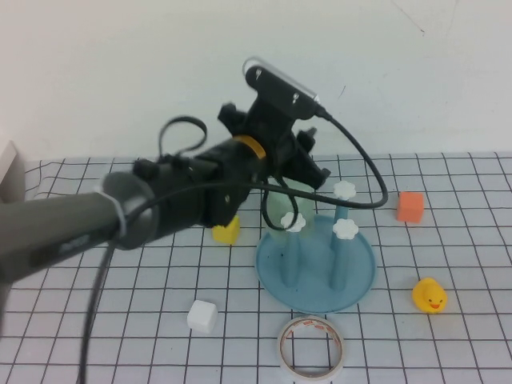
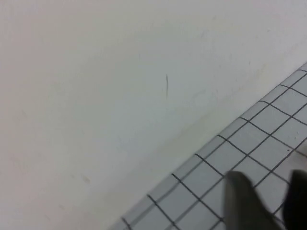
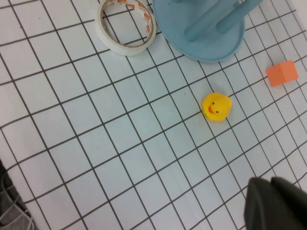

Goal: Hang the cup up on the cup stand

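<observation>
Left pincer point(image 1: 308, 172) over cup stand point(image 1: 316, 268), not gripping cup point(image 1: 282, 210); right pincer point(image 3: 276, 203) closed.

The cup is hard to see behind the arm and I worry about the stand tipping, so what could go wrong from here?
1. The left claw is over the back of the cup stand, where the pale green cup is partly hidden by the arm; if it sits crooked on its peg, it may fall off.
2. Arm and cable crowd the white-capped pegs; pulling away could snag one and drag the stand.
The right claw is shut, above the table, away from this.
</observation>
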